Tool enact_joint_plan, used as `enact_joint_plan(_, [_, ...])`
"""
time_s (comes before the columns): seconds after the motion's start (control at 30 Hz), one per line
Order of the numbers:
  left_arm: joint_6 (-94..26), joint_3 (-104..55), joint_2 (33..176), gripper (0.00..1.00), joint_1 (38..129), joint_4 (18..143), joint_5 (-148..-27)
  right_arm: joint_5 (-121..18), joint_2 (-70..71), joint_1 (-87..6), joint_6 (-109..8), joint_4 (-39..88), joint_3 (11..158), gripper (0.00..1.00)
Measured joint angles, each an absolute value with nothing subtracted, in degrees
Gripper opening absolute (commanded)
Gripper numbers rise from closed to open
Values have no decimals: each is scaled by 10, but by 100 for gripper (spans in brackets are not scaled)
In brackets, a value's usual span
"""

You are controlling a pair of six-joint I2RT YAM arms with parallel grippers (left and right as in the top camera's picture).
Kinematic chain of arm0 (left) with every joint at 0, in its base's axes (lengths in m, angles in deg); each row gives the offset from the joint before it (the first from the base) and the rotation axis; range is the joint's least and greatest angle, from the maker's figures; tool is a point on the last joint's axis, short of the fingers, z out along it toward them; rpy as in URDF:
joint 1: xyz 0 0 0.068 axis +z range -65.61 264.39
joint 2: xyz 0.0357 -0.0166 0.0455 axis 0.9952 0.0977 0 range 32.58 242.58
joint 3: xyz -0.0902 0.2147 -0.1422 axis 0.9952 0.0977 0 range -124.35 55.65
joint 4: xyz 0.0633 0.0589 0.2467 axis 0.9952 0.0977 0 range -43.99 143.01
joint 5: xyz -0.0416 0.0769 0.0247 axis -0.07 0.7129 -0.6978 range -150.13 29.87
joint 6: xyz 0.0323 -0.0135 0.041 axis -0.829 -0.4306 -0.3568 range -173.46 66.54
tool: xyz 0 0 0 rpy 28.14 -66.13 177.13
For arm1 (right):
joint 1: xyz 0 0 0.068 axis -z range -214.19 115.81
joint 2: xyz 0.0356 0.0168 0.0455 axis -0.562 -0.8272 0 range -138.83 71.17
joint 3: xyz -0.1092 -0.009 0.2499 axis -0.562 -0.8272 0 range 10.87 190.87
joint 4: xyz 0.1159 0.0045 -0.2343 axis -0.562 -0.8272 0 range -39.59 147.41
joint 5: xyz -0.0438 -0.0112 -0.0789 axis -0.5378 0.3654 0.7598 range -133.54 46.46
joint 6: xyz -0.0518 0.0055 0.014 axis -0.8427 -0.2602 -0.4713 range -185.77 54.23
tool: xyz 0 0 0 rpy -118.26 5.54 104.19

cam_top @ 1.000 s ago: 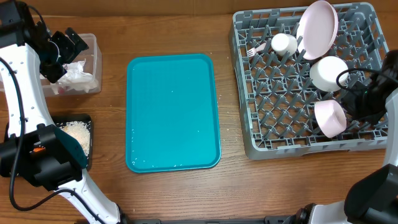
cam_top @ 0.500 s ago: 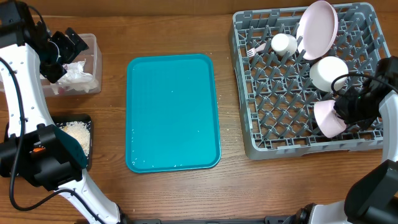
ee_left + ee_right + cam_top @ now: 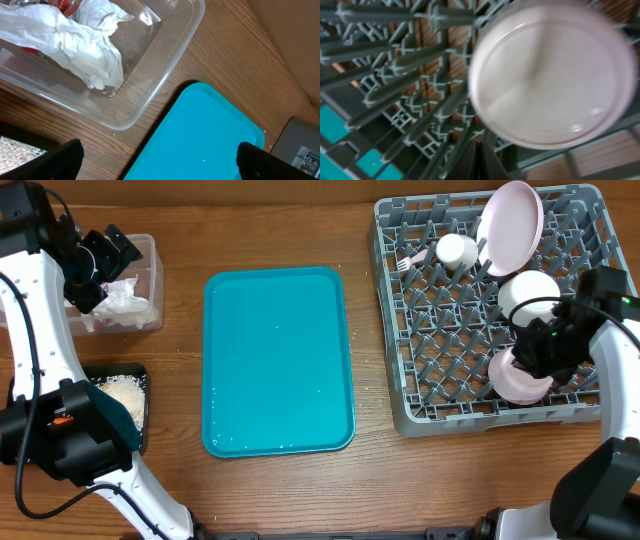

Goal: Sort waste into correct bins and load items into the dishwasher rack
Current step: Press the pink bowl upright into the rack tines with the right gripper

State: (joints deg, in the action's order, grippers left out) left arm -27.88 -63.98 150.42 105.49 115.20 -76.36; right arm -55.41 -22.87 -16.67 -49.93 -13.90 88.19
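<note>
Grey plastic dishwasher rack (image 3: 420, 405) is looking partly loaded overhead; the right end effector (image 3: 538, 348) is touching the lower pink bowl (image 3: 515, 383).

Left wrist: the left end effector (image 3: 160, 162) is gaping wide above the clear tub (image 3: 165, 75) of napkins (image 3: 85, 45).

Right wrist: fingers (image 3: 469, 162) are pinched narrow at the bowl's rim, probably seating it; next, withdrawing without tipping. No writing is showing.

The right pincer (image 3: 524, 358) hangs over the grey rack (image 3: 420, 395). A small pink bowl (image 3: 515, 385) lies against its near side. A second bowl (image 3: 525, 292) sits just beyond it, and the teal tray (image 3: 278, 360) is well to its left.
</note>
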Motion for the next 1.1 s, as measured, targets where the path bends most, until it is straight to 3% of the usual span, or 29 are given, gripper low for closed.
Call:
enact_joint_plan(0.27, [-279, -640, 1504, 100, 1055, 1152, -764, -612, -229, -181, -505, -180, 913, 9])
enact_joint_plan(0.53, [-279, -640, 1504, 100, 1055, 1152, -764, -632, -163, -196, -536, -219, 991, 62])
enact_joint_plan(0.73, [-279, -640, 1504, 100, 1055, 1152, -764, -610, -58, -210, -553, -251, 993, 84])
enact_joint_plan(0.97, [-279, -640, 1504, 100, 1055, 1152, -763, -598, 58, -210, -553, -302, 995, 87])
enact_joint_plan(1.0, [-279, -640, 1504, 100, 1055, 1152, -764, -598, 69, -210, -553, -312, 996, 89])
enact_joint_plan(1.03, [-279, -640, 1504, 100, 1055, 1152, -763, -597, 84, -210, -553, -323, 997, 100])
enact_joint_plan(1.1, [-279, -640, 1504, 100, 1055, 1152, -764, -595, 110, -210, -553, -347, 997, 100])
